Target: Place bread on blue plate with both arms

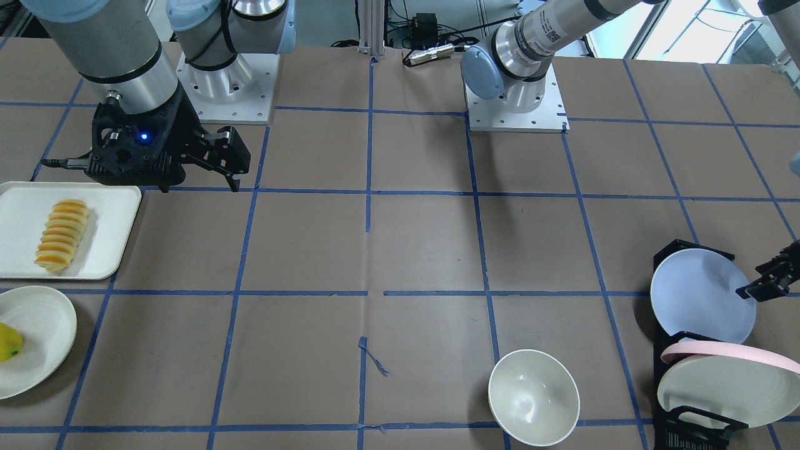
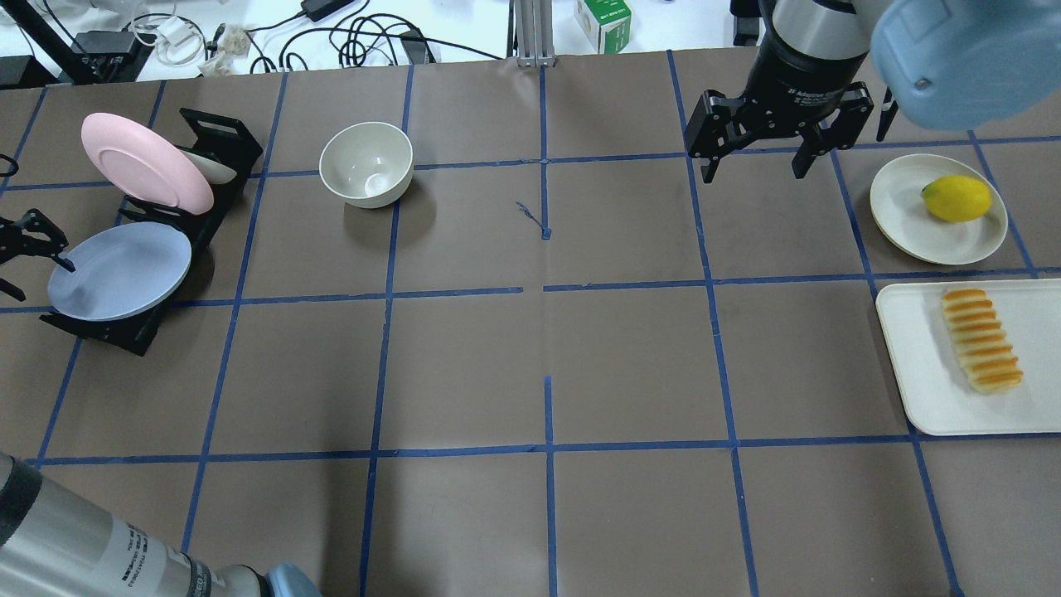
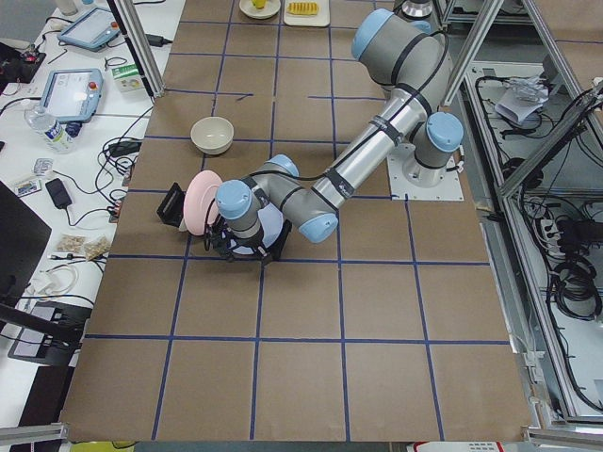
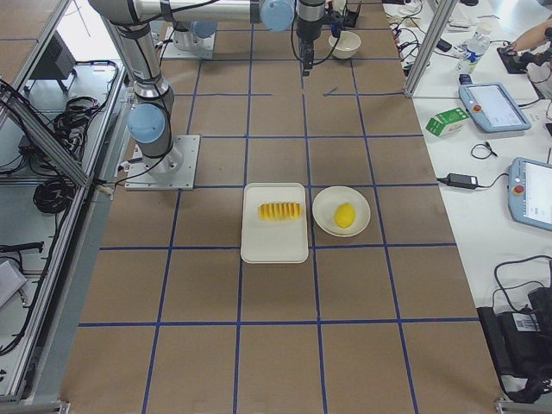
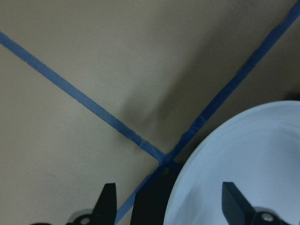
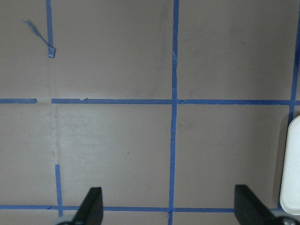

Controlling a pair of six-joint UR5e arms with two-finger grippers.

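The bread (image 2: pixel 982 340), a ridged yellow-orange loaf, lies on the white tray (image 2: pixel 912 365) at the right; it also shows in the front view (image 1: pixel 61 234). The blue plate (image 2: pixel 116 269) stands tilted in a black rack (image 2: pixel 124 332) at the far left. My left gripper (image 2: pixel 37 257) is open at the plate's outer edge. In the left wrist view the plate's rim (image 5: pixel 243 164) runs between the spread fingers (image 5: pixel 108 204). My right gripper (image 2: pixel 754 166) is open and empty, high above the table, away from the tray.
A pink-rimmed plate (image 2: pixel 145 162) stands in the same rack behind the blue one. A cream bowl (image 2: pixel 366 162) sits at the back left of centre. A yellow-green fruit (image 2: pixel 956 199) lies on a small white plate (image 2: pixel 903 215) beyond the tray.
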